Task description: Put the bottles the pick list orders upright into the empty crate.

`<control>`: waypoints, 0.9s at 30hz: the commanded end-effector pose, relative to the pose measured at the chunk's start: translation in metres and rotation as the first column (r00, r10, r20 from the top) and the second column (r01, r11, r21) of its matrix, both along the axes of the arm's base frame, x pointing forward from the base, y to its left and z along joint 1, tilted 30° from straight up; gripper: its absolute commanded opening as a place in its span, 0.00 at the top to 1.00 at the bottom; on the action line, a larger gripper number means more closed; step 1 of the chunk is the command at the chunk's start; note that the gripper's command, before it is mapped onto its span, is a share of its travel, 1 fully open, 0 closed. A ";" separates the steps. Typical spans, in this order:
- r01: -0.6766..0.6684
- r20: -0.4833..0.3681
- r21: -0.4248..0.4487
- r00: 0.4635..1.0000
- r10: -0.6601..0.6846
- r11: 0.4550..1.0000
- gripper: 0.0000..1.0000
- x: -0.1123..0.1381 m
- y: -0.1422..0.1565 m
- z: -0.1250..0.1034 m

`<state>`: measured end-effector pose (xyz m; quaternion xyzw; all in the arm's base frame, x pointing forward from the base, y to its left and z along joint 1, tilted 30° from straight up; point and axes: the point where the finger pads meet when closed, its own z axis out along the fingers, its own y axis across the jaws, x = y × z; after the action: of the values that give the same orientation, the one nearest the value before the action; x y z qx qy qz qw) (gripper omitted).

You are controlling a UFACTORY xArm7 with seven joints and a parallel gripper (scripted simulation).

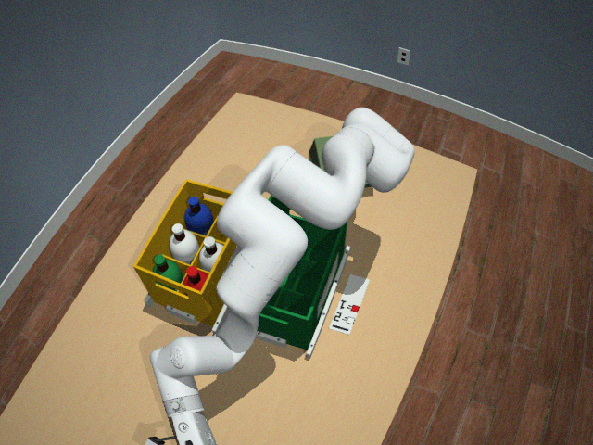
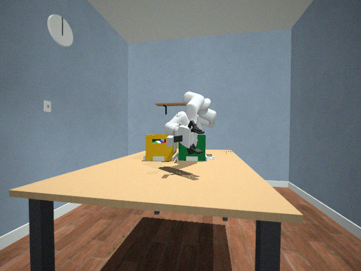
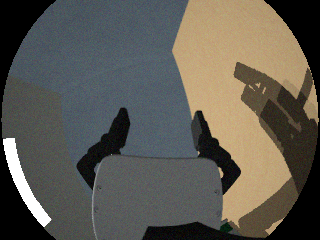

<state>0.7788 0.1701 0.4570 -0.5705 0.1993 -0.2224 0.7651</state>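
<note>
The yellow crate (image 1: 184, 253) holds several upright bottles: one with a blue label (image 1: 197, 213), two with white labels (image 1: 182, 241) (image 1: 209, 252), one green (image 1: 165, 268) and one red (image 1: 194, 277). My arm hides its far corner cell. The green crate (image 1: 301, 282) beside it looks empty, though the arm covers part of it. The pick list (image 1: 350, 306) lies to the right of the green crate; it shows a 2 with a white square nearest the black bar, then a 1 with a red square. My gripper (image 2: 198, 140) is open and empty in front of the crates, above the table; the wrist view shows nothing between its fingers.
Both crates stand in white floor brackets (image 1: 325, 306). The arm's elbow and forearm (image 1: 268, 230) hang over the gap between the crates. A wall shelf (image 2: 170, 104) is behind the arm. The table edge runs close behind the base.
</note>
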 end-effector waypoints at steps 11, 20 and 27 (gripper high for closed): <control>0.002 0.005 0.000 1.000 -0.002 1.000 0.00 0.000 -0.001 0.003; 0.002 0.005 0.000 1.000 -0.002 1.000 0.35 -0.005 -0.007 0.016; 0.002 0.005 0.000 1.000 -0.002 1.000 0.35 -0.017 -0.020 0.047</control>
<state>0.7686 0.1581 0.4862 -0.5701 0.1985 -0.2232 0.7653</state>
